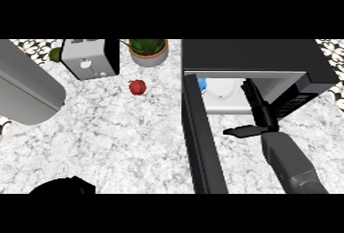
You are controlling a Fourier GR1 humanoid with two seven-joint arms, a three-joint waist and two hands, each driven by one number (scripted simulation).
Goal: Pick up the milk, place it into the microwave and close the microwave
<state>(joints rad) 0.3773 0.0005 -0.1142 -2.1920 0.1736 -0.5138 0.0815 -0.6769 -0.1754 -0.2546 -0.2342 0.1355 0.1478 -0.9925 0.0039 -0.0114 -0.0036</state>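
The black microwave (259, 57) stands at the right with its door (201, 145) swung open toward me. Inside, on the pale floor of the cavity, the white milk (220, 92) with a blue top sits at the left. My right hand (263, 117) reaches into the opening with its fingers straight and its thumb stuck out to the left. It is to the right of the milk, and a wide gap shows between them. My left hand (64, 186) is a dark shape at the lower left edge, far from the microwave.
A silver toaster (91, 59) and a potted plant (149, 50) stand at the back. A red apple (137, 87) lies on the counter in front of them. A large grey rounded object (27, 91) fills the left side.
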